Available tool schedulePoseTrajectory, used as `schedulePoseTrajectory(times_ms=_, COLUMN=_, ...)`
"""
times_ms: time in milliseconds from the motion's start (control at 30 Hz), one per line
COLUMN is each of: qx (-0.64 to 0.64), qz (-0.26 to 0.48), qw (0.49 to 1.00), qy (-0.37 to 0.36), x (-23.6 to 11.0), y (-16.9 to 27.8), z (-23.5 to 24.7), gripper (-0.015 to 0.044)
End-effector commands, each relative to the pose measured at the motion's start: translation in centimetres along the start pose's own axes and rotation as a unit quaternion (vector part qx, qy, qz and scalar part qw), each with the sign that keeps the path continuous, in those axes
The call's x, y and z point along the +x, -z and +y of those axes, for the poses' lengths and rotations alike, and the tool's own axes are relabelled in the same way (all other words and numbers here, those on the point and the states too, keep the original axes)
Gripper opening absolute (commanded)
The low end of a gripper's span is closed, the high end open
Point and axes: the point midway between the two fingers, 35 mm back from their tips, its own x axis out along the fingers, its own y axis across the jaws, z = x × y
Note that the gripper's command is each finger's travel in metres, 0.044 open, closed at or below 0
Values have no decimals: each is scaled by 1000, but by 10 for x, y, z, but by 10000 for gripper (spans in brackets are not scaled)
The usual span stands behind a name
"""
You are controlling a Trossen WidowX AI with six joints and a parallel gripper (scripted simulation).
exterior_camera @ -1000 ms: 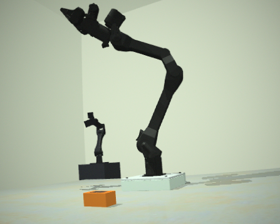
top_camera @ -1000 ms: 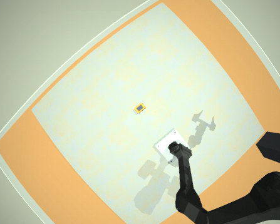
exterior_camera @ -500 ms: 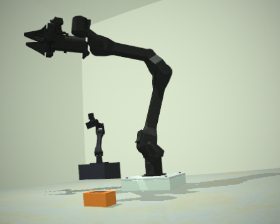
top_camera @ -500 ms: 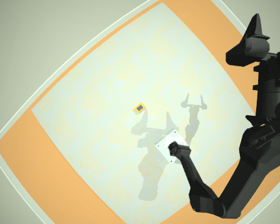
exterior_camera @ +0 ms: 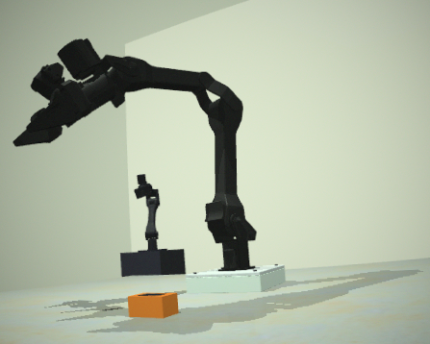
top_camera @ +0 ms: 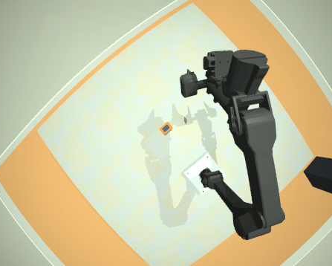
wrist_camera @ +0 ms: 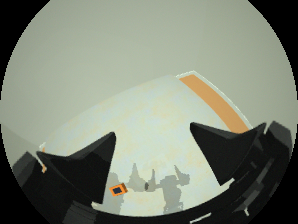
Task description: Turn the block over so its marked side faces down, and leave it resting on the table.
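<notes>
A small orange block (top_camera: 166, 128) (exterior_camera: 153, 305) (wrist_camera: 117, 189) rests flat on the pale table top (top_camera: 100, 111), with its dark marked side facing up. My gripper (top_camera: 186, 85) (exterior_camera: 24, 138) (wrist_camera: 153, 131) is open and empty. It hangs high above the table, tilted downward, well above the block and off to its side. In the wrist view the block shows small and far below, near the left finger.
The arm stands on a white base plate (top_camera: 194, 172) (exterior_camera: 236, 281) just behind the block. A dark box (top_camera: 324, 176) (exterior_camera: 152, 262) carrying a small second arm (exterior_camera: 150, 211) stands at the table's edge. An orange border (top_camera: 44, 193) rings the pale top.
</notes>
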Motion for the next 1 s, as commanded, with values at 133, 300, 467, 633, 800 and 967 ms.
schedulePoseTrajectory(times_ms=133, qx=-60, qz=212, qw=973, qy=-71, x=33, y=104, z=93, gripper=440)
schedulePoseTrajectory(times_ms=300, qx=-118, qz=336, qw=930, qy=-92, x=27, y=170, z=139, gripper=440)
schedulePoseTrajectory(times_ms=467, qx=-178, qz=432, qw=879, qy=-94, x=18, y=216, z=163, gripper=440)
schedulePoseTrajectory(times_ms=633, qx=-180, qz=436, qw=877, qy=-94, x=18, y=218, z=164, gripper=440)
schedulePoseTrajectory(times_ms=800, qx=-180, qz=436, qw=877, qy=-94, x=33, y=241, z=160, gripper=440)
schedulePoseTrajectory(times_ms=967, qx=-180, qz=436, qw=877, qy=-94, x=37, y=248, z=159, gripper=440)
